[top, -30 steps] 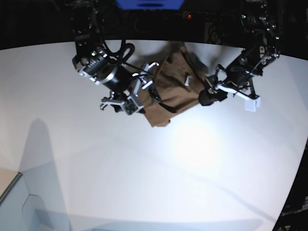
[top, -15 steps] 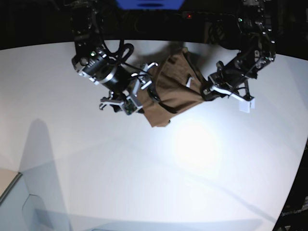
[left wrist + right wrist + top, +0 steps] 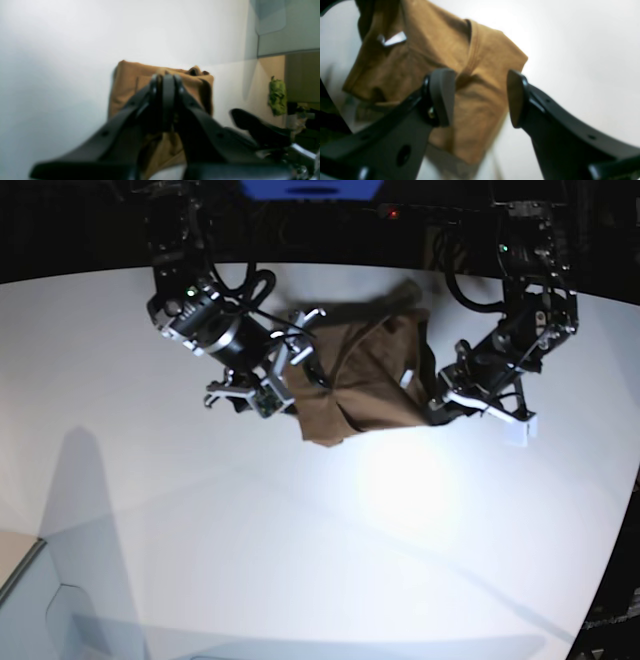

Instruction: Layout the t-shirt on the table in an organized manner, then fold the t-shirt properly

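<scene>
The left pincer is seen from behind, its two black fingers pressed together at the tips with no gap between them. Behind the tips, the brown t-shirt is bunched into a crumpled mass, and its upper edge lies right at the closed tips; whether cloth is pinched there cannot be told, since the view is blurred. The garment is set against the white tabletop, which fills the left and upper parts. A second dark, blurred machine part is seen at lower right. Beyond the tabletop's edge, a green object is made out against a tan surface
</scene>
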